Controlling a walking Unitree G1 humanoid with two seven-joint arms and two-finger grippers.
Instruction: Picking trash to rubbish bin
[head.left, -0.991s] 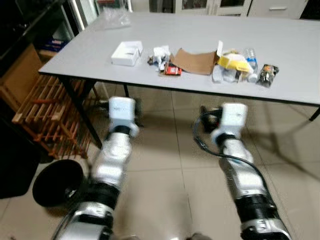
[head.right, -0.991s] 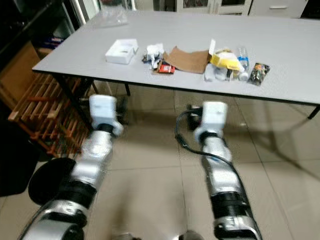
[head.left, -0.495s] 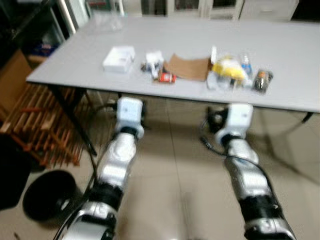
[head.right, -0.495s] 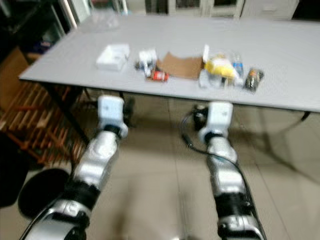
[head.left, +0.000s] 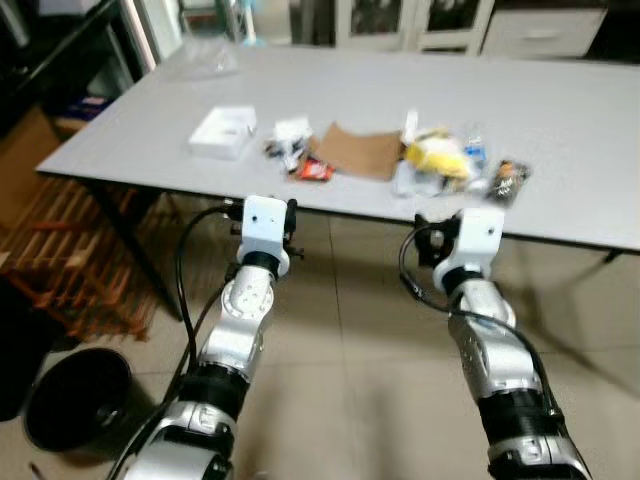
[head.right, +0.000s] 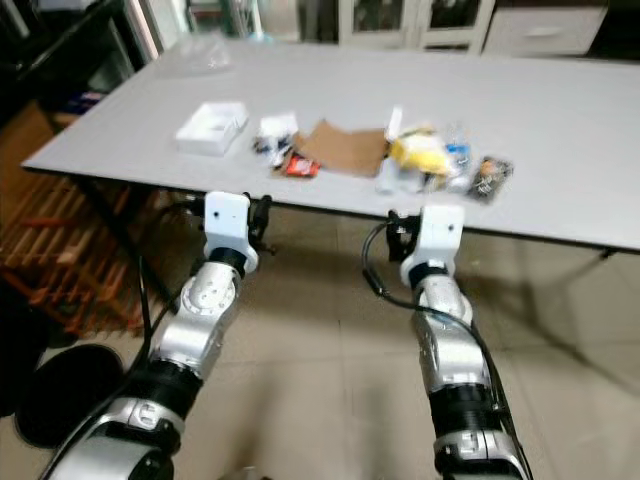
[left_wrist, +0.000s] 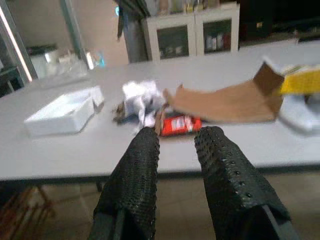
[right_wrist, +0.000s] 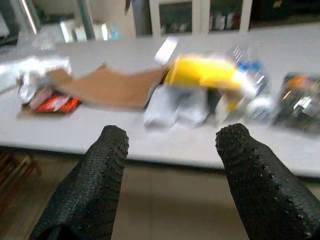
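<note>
The worktop (head.left: 560, 110) is pale grey. On it lie a white box (head.left: 223, 132), white crumpled paper (left_wrist: 140, 100), a red wrapper (left_wrist: 180, 123), brown cardboard (head.left: 353, 153), a yellow packet (right_wrist: 207, 72) and a dark glossy packet (head.left: 507, 180). The bin (head.left: 75, 400) is black, the floor tiles (head.left: 350, 340) beige. Both hands' fingers (left_wrist: 222, 165) are black with a dotted texture

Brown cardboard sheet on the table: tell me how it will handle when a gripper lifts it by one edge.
The cardboard looks thin and flat, so it is probably light. One end is folded up, so it may bend or flop there when lifted. It lies against other trash and may drag some along.
</note>
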